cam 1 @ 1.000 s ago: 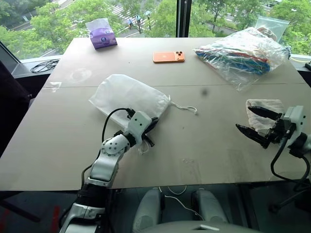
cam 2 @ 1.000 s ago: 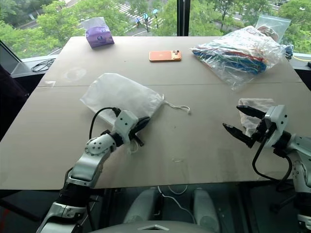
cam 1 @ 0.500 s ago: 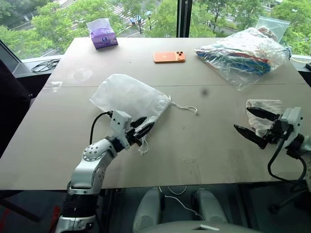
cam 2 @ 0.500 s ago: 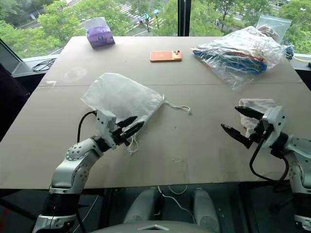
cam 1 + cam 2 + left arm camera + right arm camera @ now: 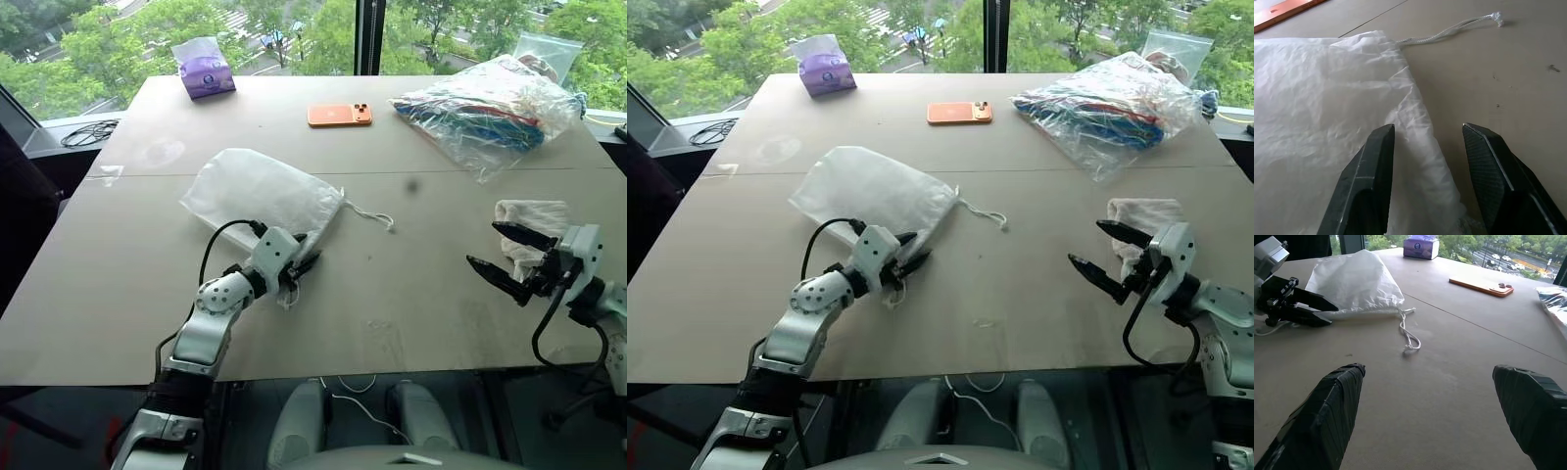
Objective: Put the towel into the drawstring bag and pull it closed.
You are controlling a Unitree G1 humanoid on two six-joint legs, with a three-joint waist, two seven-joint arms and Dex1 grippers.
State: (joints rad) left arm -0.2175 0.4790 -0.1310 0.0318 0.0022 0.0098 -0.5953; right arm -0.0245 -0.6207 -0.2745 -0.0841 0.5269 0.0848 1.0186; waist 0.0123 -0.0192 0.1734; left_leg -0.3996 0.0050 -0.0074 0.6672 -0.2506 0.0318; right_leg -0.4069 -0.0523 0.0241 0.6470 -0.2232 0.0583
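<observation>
- The drawstring bag point(image 5: 263, 192) is seen lying flat on the table point(image 5: 411, 294), left of centre, its gathered mouth turned toward 4 o'clock.
- 1 thin white cord point(image 5: 370, 216) is trailed from the mouth across the table toward 3 o'clock, ending in a small knot.
- The left gripper point(image 5: 306, 264) is placed at the bag's near edge, at roughly 5 o'clock of the pouch, close to the mouth.
- In the left wrist view its 2 black fingers point(image 5: 1367, 181) are held apart, with the bag's edge lying between and beneath them; nothing is clamped.
- The towel point(image 5: 534, 217) is found on the table at the far right, at 3 o'clock of the bag and well apart from it.
- The right gripper point(image 5: 498, 252) is held just beside the towel on its bag side, fingers spread wide and empty, pointed toward the bag.
- An orange phone point(image 5: 340, 115) is noted at 12 o'clock of the bag's mouth, a purple tissue pack point(image 5: 204, 69) at 11 o'clock, and a clear plastic bag of coloured items point(image 5: 492, 106) at 2 o'clock.
</observation>
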